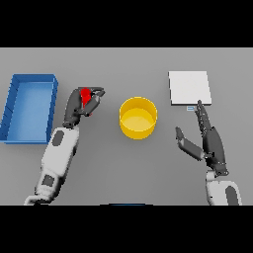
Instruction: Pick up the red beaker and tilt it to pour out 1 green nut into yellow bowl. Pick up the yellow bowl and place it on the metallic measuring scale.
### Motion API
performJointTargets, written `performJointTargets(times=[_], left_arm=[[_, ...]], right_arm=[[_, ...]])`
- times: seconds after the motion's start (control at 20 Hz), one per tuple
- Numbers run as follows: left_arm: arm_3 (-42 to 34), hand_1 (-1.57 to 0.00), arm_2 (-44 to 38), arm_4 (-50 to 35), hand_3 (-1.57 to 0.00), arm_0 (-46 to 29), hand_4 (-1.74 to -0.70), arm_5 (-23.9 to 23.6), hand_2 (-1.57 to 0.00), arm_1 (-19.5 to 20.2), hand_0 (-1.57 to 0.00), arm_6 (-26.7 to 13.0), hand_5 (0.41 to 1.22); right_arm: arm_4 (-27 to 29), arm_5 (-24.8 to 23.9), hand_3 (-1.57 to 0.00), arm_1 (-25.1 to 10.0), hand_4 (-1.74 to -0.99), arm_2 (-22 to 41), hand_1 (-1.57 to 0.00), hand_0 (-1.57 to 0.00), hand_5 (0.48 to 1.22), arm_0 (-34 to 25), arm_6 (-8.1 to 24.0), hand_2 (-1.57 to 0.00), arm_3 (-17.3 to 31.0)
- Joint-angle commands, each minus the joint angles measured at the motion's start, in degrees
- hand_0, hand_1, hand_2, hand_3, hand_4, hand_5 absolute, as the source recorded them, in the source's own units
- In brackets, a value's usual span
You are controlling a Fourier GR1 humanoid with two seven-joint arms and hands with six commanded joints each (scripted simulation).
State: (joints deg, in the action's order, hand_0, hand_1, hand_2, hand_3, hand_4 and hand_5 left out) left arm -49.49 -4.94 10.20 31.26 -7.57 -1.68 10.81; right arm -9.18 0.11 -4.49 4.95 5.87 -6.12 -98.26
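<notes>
Small red beaker (86,95) sits inside the left hand (81,104), dark fingers (95,101) curled round it; only a patch of its red body shows between them, contents not visible. The hand and beaker are left of the round yellow bowl (138,117), apart from it. The bowl stands upright mid-surface, thick rim, open top, paler yellow floor inside. Flat white square measuring scale (189,88) lies far right on the grey surface (123,168), small readout strip on its near edge. Right hand (207,141) rests near right, fingers (201,116) straight and reaching toward the scale's near edge, thumb spread left, holding nothing. Blue rectangular open tray (13,106) is at far left, beside the left arm.
</notes>
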Motion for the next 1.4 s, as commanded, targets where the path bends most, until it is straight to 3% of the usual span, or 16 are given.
performJointTargets(times=[0.0,0.3,0.45,0.6,0.75,0.9,1.05,1.35], left_arm=[[-1.0,-1.42,0.2,-0.4,-1.43,-0.3,-1.59,-0.2,-1.43,0.0,-1.42,0.0,1.123],[-5.5,-1.53,2.4,-1.0,-1.53,0.1,-1.7,-1.5,-1.53,1.4,-1.53,0.0,1.098],[-10.6,-1.55,5.9,1.4,-1.55,1.0,-1.72,-1.9,-1.55,3.0,-1.55,-4.2,1.101],[-13.2,-1.56,12.5,7.3,-1.56,3.0,-1.73,1.3,-1.56,7.6,-1.56,-10.3,1.119],[-14.8,-1.56,16.8,10.3,-1.56,3.0,-1.73,3.3,-1.56,9.7,-1.56,-12.2,1.117],[-16.4,-1.56,18.9,11.1,-1.56,2.2,-1.73,3.9,-1.56,10.8,-1.56,-12.9,1.113],[-14.5,-1.57,24.7,18.1,-1.57,6.3,-1.74,4.3,-1.57,13.0,-1.57,-15.7,1.112],[-9.6,-1.57,36.8,31.4,-1.57,15.5,-1.74,8.5,-1.57,16.7,-1.57,-17.3,1.177]], right_arm=[[-0.1,0.2,0.0,-0.4,-1.296,-0.2,0.0,0.0,0.682,-0.6,0.2,0.0,0.8],[-1.7,-0.4,0.0,-0.1,-1.258,0.6,0.0,0.0,0.669,-0.5,-0.7,0.0,1.2],[-2.4,-0.7,0.0,-0.4,-1.245,0.7,0.0,0.0,0.673,-0.7,-1.0,0.0,0.9],[-4.2,-1.5,0.0,-0.1,-1.245,1.5,0.0,0.0,0.688,-0.5,-0.3,0.0,0.9],[-3.9,-1.5,0.0,-0.4,-1.243,1.2,0.0,0.0,0.696,0.7,-1.2,0.0,0.0],[-3.8,-1.1,0.0,-0.7,-1.243,1.3,0.0,0.0,0.71,0.9,0.5,0.0,-0.3],[-3.5,-0.9,0.0,-0.9,-1.254,1.1,0.0,0.0,0.717,0.7,0.7,0.0,-0.9],[-2.9,-0.2,0.0,-0.8,-1.268,1.3,0.0,0.0,0.722,0.8,0.3,0.0,-1.0]])
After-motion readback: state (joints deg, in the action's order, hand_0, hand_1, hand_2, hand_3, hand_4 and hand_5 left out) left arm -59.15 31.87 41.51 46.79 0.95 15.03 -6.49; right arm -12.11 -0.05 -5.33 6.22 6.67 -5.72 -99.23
